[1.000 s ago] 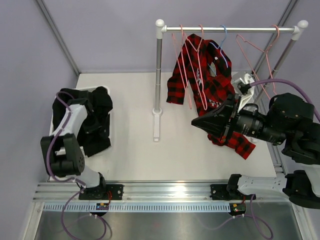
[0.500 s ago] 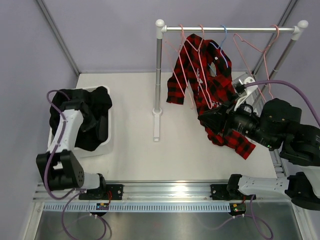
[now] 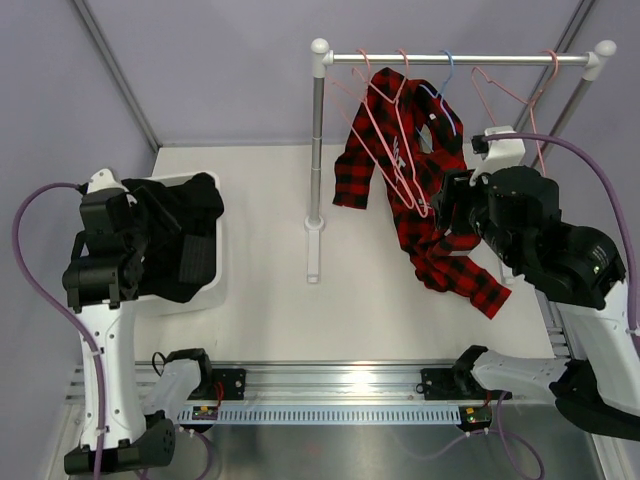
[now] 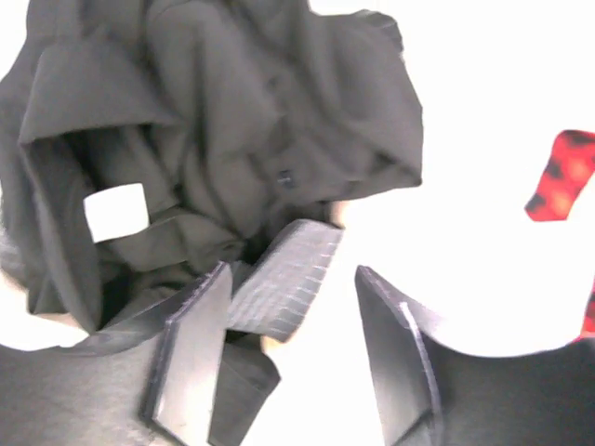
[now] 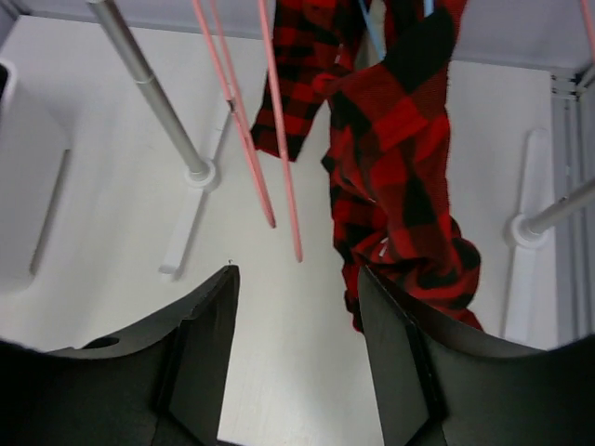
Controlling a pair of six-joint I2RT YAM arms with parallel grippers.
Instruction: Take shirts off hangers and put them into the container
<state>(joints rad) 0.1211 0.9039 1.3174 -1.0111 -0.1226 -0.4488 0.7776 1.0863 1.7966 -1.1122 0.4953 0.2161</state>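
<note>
Upper right of the overhead frame, the red-and-black check fabric shirt [image 3: 432, 190] hangs from the white-and-grey metal rail [image 3: 470, 59]. Its collar sits up by the thin blue wire hanger [image 3: 447, 72], one sleeve dangles to the left, and the lower part bunches down toward the white table [image 3: 290, 320]. Two thin pink wire hangers [image 3: 392, 140] slant across its front.

At centre left, the white rectangular plastic tub [image 3: 215, 292] holds a rumpled heap of dark shirts [image 3: 175, 235]. Through the left wrist camera I see plain black cloth with a pinstriped fold on top.

My left gripper [image 4: 293, 348] hovers over that heap, fingers spread, clamping nothing. My right gripper [image 5: 297, 358] faces the check shirt, also parted and empty.

Between tub and rail I have a wide strip of bare table. The rail's left upright post [image 3: 317, 140] and its foot stand at that strip's right edge, just left of the dangling sleeve.
</note>
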